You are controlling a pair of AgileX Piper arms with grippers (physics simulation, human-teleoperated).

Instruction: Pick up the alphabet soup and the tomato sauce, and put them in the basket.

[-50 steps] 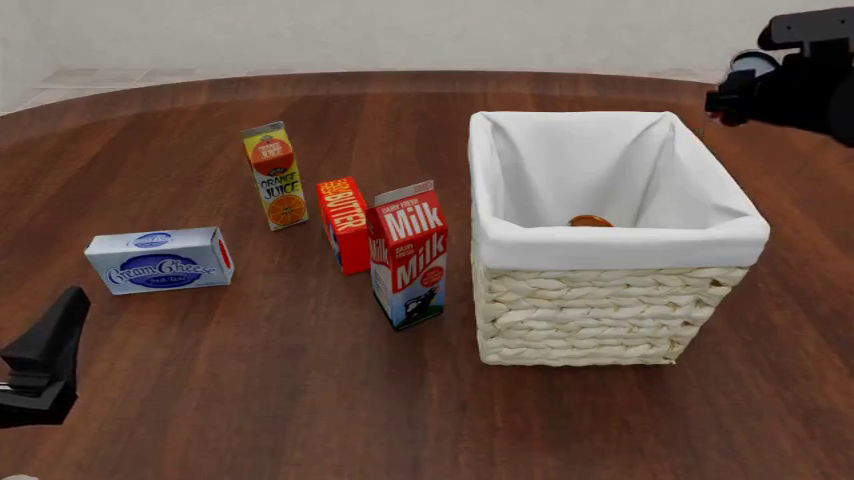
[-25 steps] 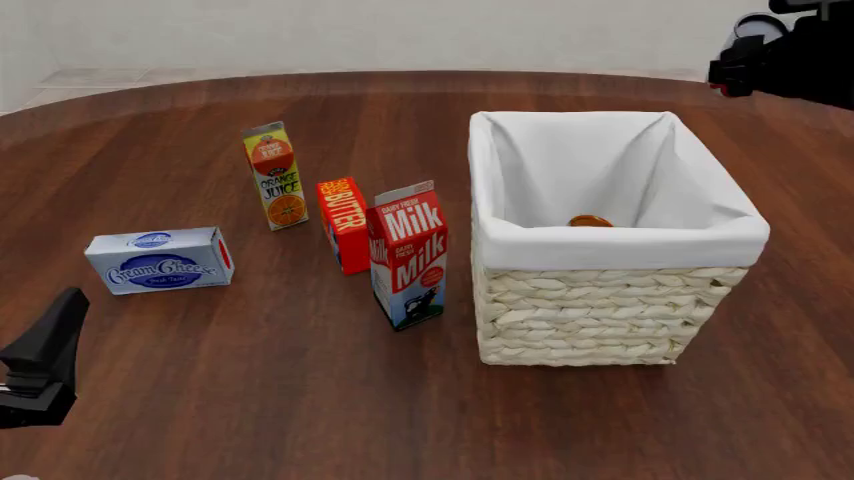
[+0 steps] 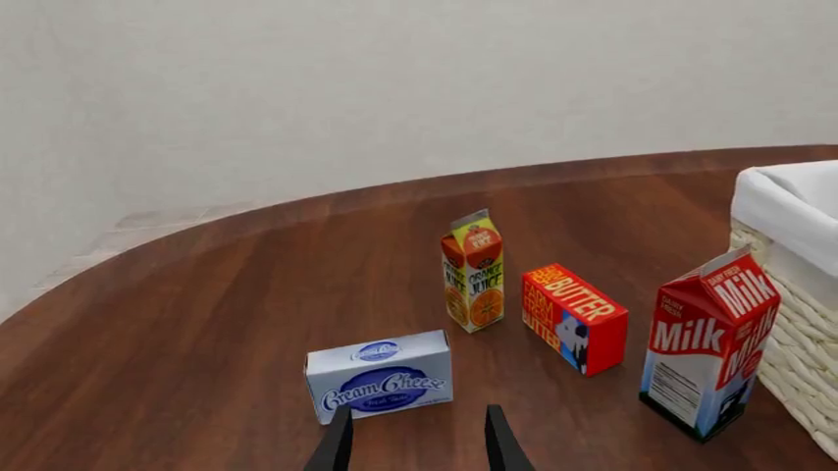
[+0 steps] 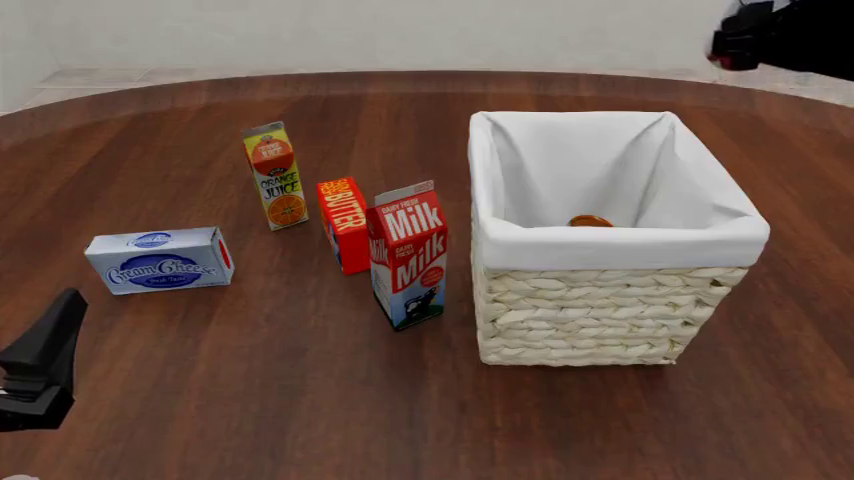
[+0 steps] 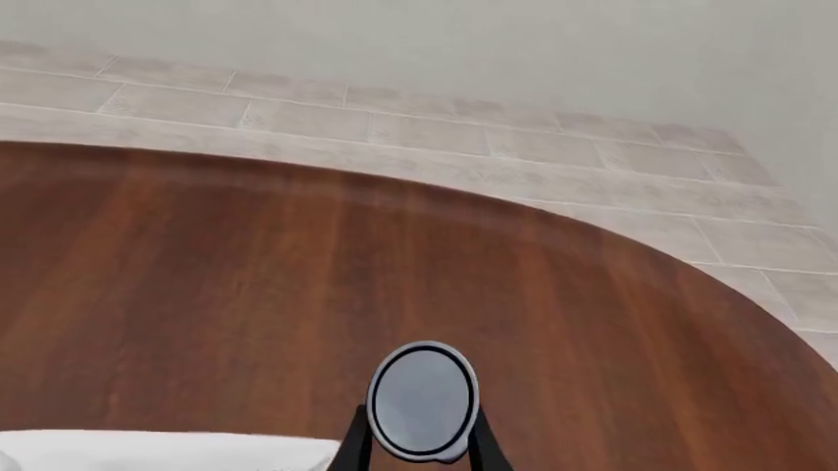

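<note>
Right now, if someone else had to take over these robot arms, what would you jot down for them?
Left gripper: open, empty, low at the table's near left.
Right gripper: shut on a can with a silver-grey top, likely the alphabet soup, held beyond the far right corner of the basket.
In the basket: an orange-brown round thing, possibly the tomato sauce, so that part looks done.
Left to do: bring the can over the basket and release.
</note>
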